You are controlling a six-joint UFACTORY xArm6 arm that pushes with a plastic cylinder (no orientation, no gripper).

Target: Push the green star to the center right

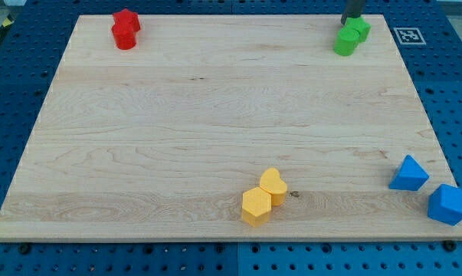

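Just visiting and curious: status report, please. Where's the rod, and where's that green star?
My tip at the view's top right, just above the green blocks. Two green pieces touching; star not distinguishable. Path down the right edge open; blue blocks far below.

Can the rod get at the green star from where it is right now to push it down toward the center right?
Probably yes. My tip sits at the view's top right, right behind the green blocks; which one is the star is hard to tell. The board below them toward the center right looks free.

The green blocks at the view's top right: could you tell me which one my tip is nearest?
The upper-right green block, possibly the star: my tip sits at its upper-left edge. The other green block lies lower left, farther from it.
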